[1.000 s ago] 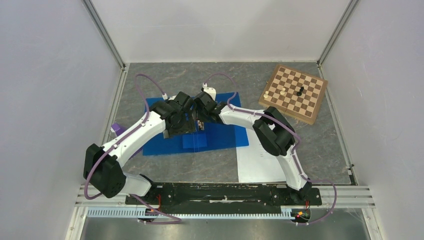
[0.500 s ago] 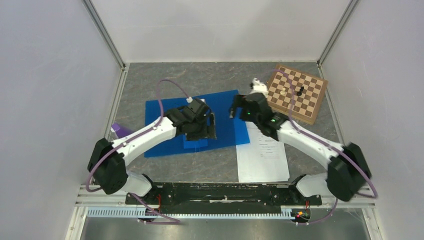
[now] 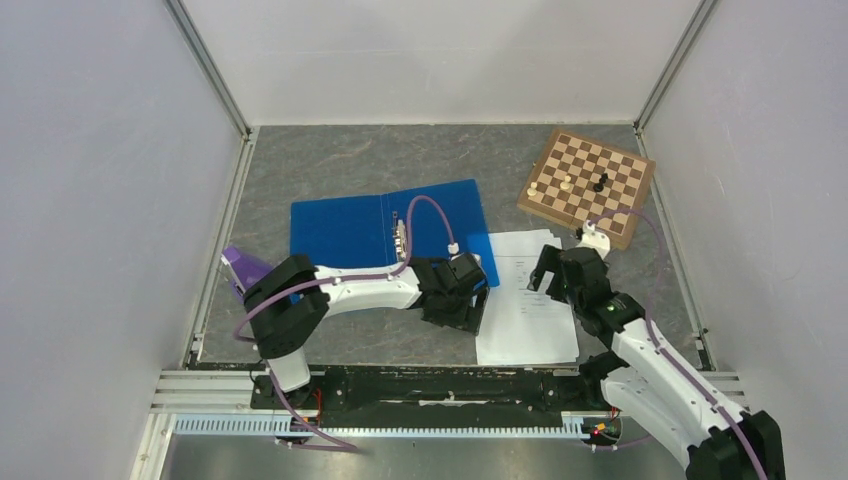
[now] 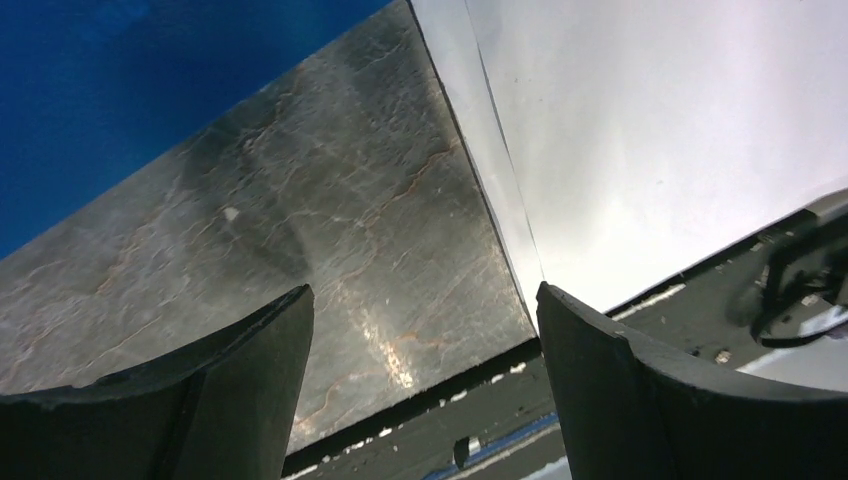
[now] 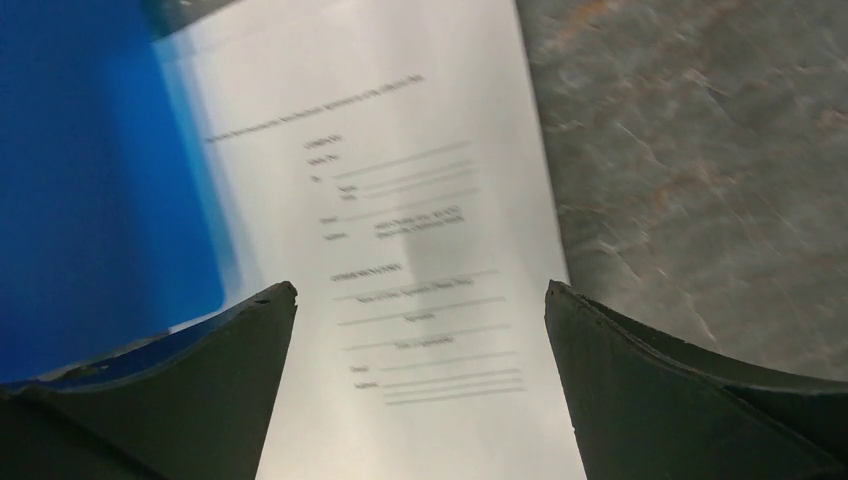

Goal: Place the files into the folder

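- Since half a second ago, both arms have drawn back toward the near edge. The left gripper (image 4: 422, 292) has left the middle of the folder (image 3: 340, 230). The right gripper (image 5: 420, 287) has come away from the folder's right edge.
- The folder lies open and flat at mid-table, its ring clip (image 3: 402, 236) along the spine.
- The files (image 3: 522, 322) lie flat on the table (image 3: 420, 155) at the folder's near right corner. Their left edge meets the blue cover, and which lies on top cannot be told. The top sheet carries printed lines.
- The left gripper hangs over bare table between the folder's corner and the sheets' left edge. Its jaws are spread wide with nothing between them.
- The right gripper hovers above the printed sheet, jaws likewise wide apart and holding nothing.
- The chessboard, with a few pieces on it, sits at the far right, just beyond the papers.
- A purple object (image 3: 241, 268) lies at the table's left edge.
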Controlling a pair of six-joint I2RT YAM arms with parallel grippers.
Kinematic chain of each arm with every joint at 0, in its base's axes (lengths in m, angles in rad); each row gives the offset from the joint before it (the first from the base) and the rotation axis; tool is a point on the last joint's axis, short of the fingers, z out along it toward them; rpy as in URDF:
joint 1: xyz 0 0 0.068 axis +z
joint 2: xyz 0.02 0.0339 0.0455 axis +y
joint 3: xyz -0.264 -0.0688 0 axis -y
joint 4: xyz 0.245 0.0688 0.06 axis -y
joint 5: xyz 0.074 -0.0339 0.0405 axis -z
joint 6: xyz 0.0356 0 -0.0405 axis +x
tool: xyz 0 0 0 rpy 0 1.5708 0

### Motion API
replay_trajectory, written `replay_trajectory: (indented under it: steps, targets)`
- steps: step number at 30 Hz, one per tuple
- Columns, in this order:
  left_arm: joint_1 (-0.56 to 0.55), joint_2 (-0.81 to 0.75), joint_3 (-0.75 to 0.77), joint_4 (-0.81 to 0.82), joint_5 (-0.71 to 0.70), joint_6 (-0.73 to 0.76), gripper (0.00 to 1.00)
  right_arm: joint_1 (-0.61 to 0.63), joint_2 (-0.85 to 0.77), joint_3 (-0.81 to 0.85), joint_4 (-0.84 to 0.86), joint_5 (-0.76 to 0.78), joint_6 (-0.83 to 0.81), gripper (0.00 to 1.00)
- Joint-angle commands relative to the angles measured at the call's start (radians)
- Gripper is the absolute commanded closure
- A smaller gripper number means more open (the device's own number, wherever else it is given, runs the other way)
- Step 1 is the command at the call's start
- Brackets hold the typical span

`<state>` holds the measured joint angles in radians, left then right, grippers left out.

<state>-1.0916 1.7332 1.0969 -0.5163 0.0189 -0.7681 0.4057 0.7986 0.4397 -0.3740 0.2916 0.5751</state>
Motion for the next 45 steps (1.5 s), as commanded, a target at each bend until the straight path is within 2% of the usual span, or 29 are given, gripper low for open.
replay_trajectory:
  steps: [1,5,9,17,20,26,33,40,45]
  targets:
    - [-0.031,0.048,0.065,0.067,-0.054,-0.028,0.12,-0.039,-0.109,-0.042,-0.143,0.076,0.021,0.02]
    - [-0.038,0.084,0.104,0.054,-0.104,-0.013,0.12,-0.083,-0.168,-0.067,-0.17,0.068,0.025,0.02]
    - [-0.039,0.122,0.144,0.025,-0.175,-0.007,0.12,-0.132,-0.131,-0.077,-0.151,0.02,0.008,0.02]
    - [-0.048,0.197,0.179,0.018,-0.316,-0.086,0.13,-0.291,-0.077,-0.151,-0.032,-0.21,-0.003,0.02]
    - [-0.053,0.208,0.172,0.019,-0.343,-0.103,0.16,-0.323,-0.095,-0.208,0.002,-0.273,0.013,0.02]
    - [-0.057,0.263,0.222,-0.1,-0.423,-0.148,0.34,-0.326,-0.092,-0.293,0.116,-0.445,0.055,0.02]
    - [-0.08,0.368,0.299,-0.19,-0.44,-0.157,0.44,-0.307,-0.084,-0.311,0.159,-0.514,0.092,0.02]
    - [-0.094,0.397,0.289,-0.2,-0.416,-0.176,0.49,-0.219,-0.087,-0.278,0.165,-0.593,0.127,0.02]
    - [-0.093,0.369,0.249,-0.166,-0.393,-0.161,0.51,-0.216,-0.157,-0.269,0.153,-0.627,0.146,0.02]
